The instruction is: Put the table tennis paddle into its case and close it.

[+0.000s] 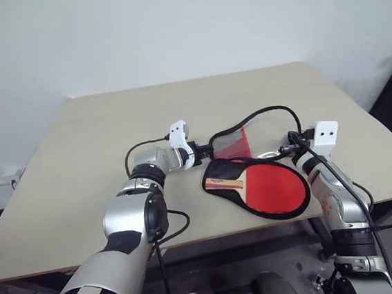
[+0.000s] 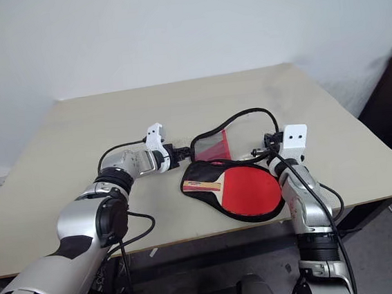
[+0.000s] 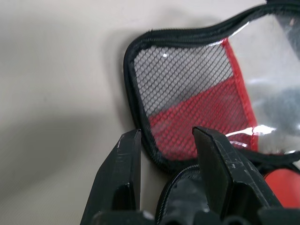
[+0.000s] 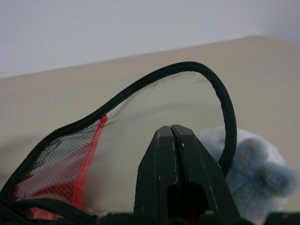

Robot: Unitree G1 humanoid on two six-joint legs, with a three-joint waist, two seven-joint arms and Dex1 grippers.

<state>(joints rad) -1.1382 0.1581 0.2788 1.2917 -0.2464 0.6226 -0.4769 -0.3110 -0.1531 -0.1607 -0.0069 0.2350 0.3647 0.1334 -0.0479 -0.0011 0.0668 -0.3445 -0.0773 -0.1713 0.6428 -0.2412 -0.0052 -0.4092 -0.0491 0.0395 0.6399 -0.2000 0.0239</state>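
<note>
From the head camera, the case (image 1: 275, 212) lies open on the beige desk (image 1: 79, 158) near its front edge, with the table tennis paddle (image 1: 269, 187) resting in its lower half, red face up and the wooden handle pointing toward the left pincer (image 1: 198, 151). The case's lid (image 1: 240, 139), a clear panel with a mesh and red strip inside a black zipped rim, stands lifted behind the paddle. The left pincer sits just beside the handle end of the case, at the corner where lid and base meet; the right pincer (image 1: 292, 146) is at the opposite side of the case, by the lid's rim. In the left wrist view, the left pincer's two black fingers (image 3: 119, 180) stand partly apart, one on each side of the zipped rim (image 3: 140, 136) at the lid's mesh corner, though whether they press on it cannot be told. In the right wrist view, the right pincer (image 4: 173, 133) is fully closed with nothing between its tips, just in front of the clear lid, and a small grey-blue fuzzy piece (image 4: 255, 173) lies behind the case's rim.
</note>
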